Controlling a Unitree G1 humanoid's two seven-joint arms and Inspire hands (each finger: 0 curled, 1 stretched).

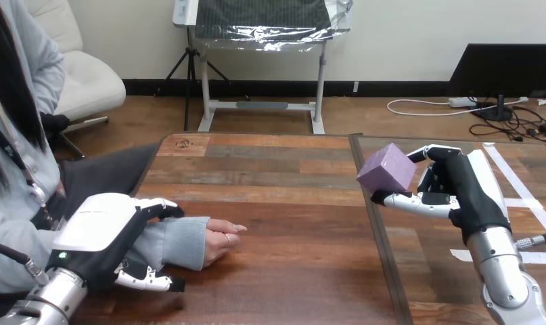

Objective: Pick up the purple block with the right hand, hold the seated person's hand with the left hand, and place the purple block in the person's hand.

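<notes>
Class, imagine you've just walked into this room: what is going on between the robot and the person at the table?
The robot's right hand grips a purple cube-shaped block, held up off the wooden table at the right. Its left hand is curled round the seated person's sleeved wrist at the left. The person's hand rests on the table, well apart from the block, so the handover is not yet done.

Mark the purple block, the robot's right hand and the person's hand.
purple block (386, 167): head view, on its front face.
right hand (463, 184): head view, on the black part of the hand behind the fingers.
person's hand (222, 242): head view, on the middle of the hand's back.
</notes>
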